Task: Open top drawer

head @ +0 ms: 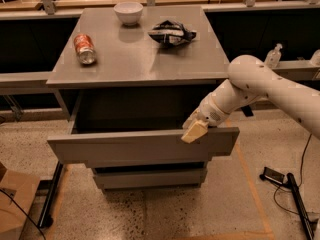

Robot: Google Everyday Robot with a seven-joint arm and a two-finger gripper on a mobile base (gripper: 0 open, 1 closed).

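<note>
Can: red soda can (85,48) on its side, left on your grey cabinet top (130,64).
Bowl: small white bowl (128,12), back edge.
Drawer: wide grey handleless top drawer (125,146), standing open beneath the top.
Bag: crumpled black bag (171,32), right of the bowl.
Gripper: tan-tipped gripper (195,131) at the drawer front's upper edge; grasp you cannot tell.

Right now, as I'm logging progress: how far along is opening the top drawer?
Mostly done: the top drawer stands pulled well out from under the tabletop. In hand: the gripper sits at its front panel's upper edge. Left: just opening the jaws, then withdrawing.
</note>
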